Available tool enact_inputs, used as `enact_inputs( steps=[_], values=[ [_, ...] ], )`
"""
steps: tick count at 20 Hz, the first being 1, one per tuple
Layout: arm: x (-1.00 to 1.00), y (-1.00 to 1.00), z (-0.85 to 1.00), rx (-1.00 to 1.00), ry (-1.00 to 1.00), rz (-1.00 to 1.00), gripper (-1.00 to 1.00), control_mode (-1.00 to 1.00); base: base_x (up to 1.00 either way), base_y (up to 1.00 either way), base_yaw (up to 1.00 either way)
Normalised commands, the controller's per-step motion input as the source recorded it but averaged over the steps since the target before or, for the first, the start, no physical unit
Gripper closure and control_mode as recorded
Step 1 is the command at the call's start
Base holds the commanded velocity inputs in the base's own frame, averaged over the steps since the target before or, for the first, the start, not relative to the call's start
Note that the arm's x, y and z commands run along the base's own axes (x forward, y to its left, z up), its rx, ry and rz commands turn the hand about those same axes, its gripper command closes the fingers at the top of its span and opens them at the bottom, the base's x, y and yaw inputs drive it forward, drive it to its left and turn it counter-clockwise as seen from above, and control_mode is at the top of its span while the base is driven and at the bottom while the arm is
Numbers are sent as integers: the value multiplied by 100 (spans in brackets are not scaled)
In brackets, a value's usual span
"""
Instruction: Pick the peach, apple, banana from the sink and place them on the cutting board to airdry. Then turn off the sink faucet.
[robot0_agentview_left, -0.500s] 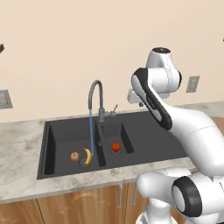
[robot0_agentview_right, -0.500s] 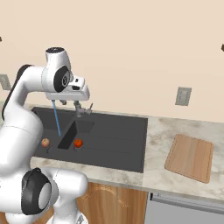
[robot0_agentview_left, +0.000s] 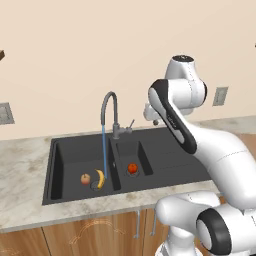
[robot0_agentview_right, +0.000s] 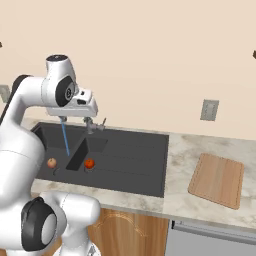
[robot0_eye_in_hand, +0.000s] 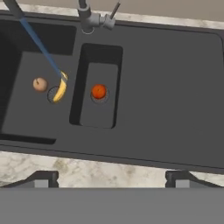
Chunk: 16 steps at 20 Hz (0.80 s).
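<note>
I'm hovering w/ fingers (robot0_eye_in_hand: 112, 177) spread wide & empty over the sink (robot0_eye_in_hand: 175, 87), banana (robot0_eye_in_hand: 60, 87) lying below-left in the big basin, so I'm aiming to straddle its middle crosswise.

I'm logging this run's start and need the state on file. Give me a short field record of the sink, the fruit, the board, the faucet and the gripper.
sink: black, large basin, small basin, drainboard
banana: large basin, by the drain, under the water stream
pale round fruit: large basin, beside the banana
red-orange round fruit: small basin, on its drain
cutting board: on the counter, nothing on it
sink faucet: running, blue stream into the large basin
gripper: open, above the sink, holding nothing
</note>
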Motion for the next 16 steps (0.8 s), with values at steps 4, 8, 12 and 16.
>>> enact_inputs(
  steps=[4,8,12,16],
  values=[
    [-8,34,-16,0,-1,-5,-100,-100,0,0,0],
    [2,35,-11,0,0,-16,-100,-100,0,0,0],
    [5,18,-10,2,0,-25,-100,-100,0,0,0],
    [5,8,-8,6,0,-27,-100,-100,0,0,0]
  ],
)
